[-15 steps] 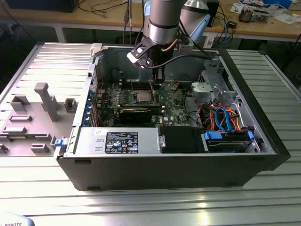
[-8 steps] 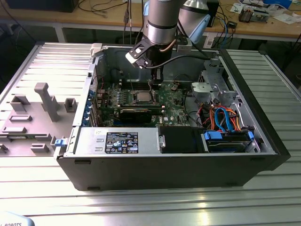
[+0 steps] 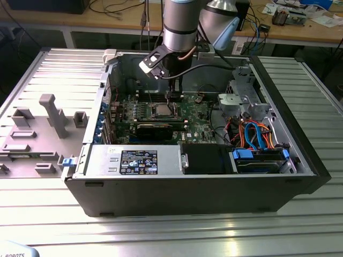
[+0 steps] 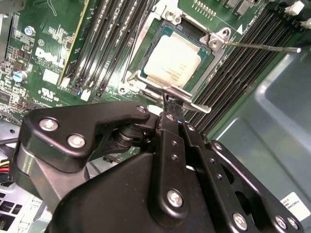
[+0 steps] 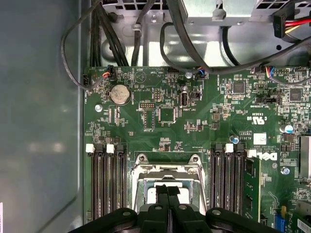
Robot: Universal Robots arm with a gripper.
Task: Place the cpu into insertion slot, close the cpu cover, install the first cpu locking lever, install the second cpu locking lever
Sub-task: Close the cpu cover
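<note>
Silver-topped cpu [image 4: 172,60] sits in the insertion slot [image 4: 192,29], just ahead of the gripper [image 4: 166,100], whose jaws are together and empty. Slipping off the cpu cover [image 4: 187,98] could gouge the board.

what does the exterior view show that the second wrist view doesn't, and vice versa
Exterior view: the open computer case, its labelled power supply, blue and orange cables, and a grey fixture tray at the exterior view's left.
Second wrist view: the cpu cover framing the chip, and a thin lever rod sticking out across the memory slots.
Both: the cpu and the hand next to it.
</note>
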